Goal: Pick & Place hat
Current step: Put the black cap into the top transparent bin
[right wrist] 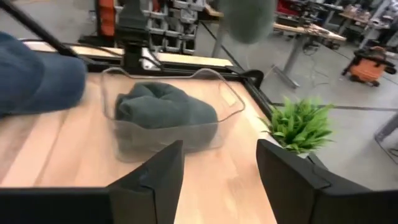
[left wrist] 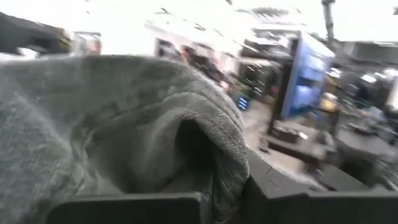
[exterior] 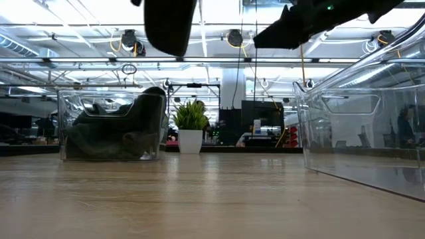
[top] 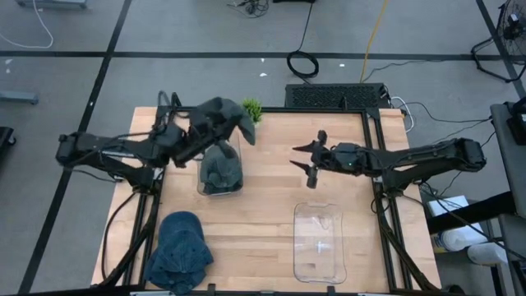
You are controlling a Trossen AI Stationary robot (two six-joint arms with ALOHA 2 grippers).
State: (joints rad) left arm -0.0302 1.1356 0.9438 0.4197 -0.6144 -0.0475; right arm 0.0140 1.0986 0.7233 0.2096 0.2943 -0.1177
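Above the bin [top: 220, 174] w/ folded grey hats, my left gripper [top: 205, 131] is clamped on a grey knit hat [top: 223, 115], lifted clear of the rim, cloth draping past my fingers. Right gripper [top: 311, 160] hangs mid-table w/ fingers apart, holding nothing, well off to my right. Judging the step as carry: keep the pinch firm, lift high enough that the dangling edge doesn't snag the bin wall, then lower it into the left clear bin with the grey hats, probably the drop spot. Small plant [top: 251, 109] sits just behind the hat, so avoid drifting back. Blue cap [top: 179, 247] lies front left, out of the way. Middle of table is open.
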